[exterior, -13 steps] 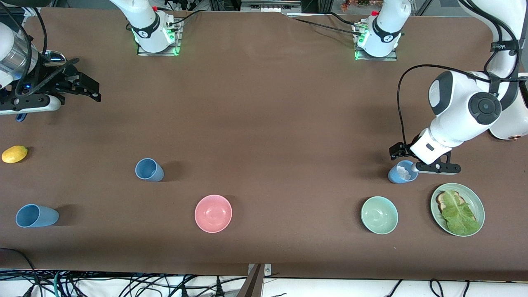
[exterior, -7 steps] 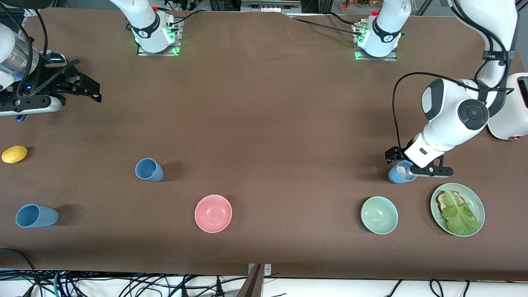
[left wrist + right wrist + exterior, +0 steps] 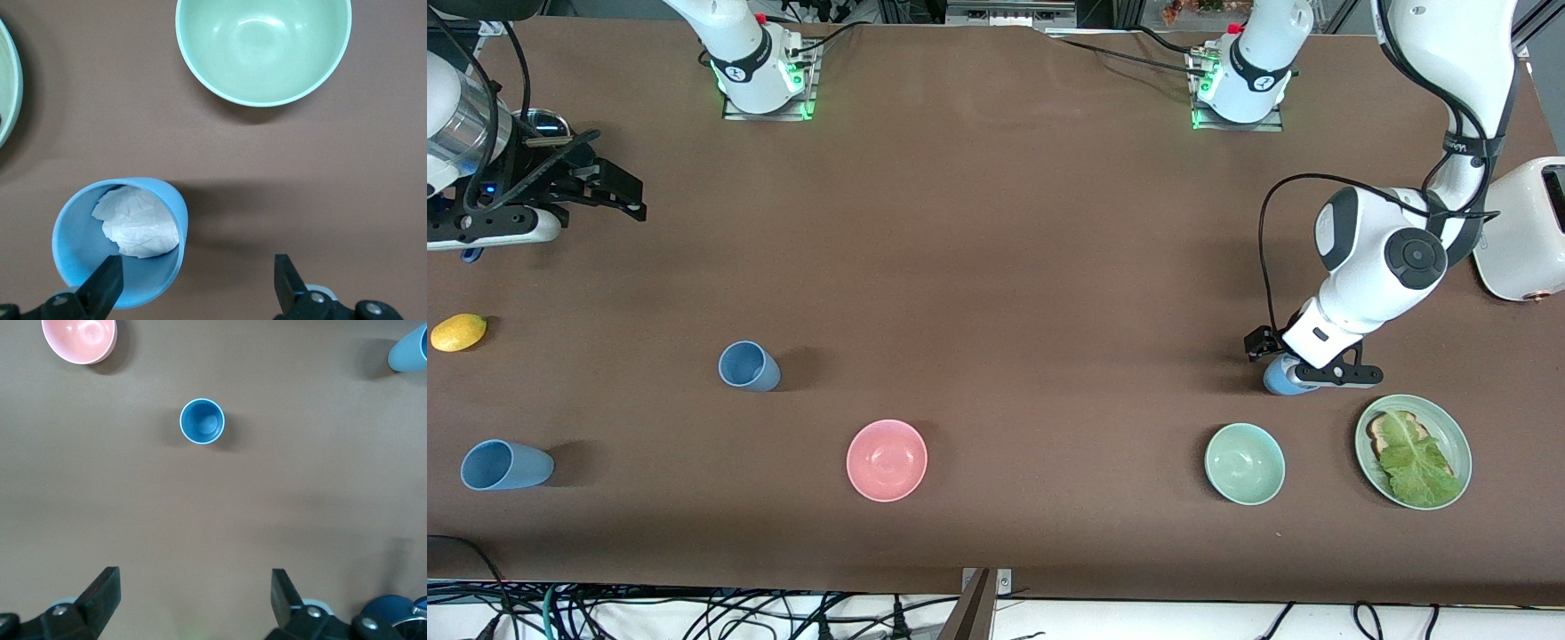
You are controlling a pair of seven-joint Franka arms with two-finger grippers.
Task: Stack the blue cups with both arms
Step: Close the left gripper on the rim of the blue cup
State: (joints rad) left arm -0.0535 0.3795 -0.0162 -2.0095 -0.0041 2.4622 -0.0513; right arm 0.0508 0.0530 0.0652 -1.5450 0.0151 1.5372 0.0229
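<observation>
While the left hand (image 3: 193, 283) hangs spread over it, a blue cup (image 3: 117, 243) holds crumpled white paper (image 3: 137, 223).

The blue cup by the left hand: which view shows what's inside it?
The left wrist view: it looks into the blue cup at crumpled white paper. In the front view the left hand covers most of it. The right wrist view misses it.

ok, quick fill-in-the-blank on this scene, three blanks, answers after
1. The blue cup under the left gripper holds crumpled white ____.
2. The left gripper's jaws are ____.
3. The right gripper waits over the table's ____ arm end.

Answers: paper; open; right
</observation>
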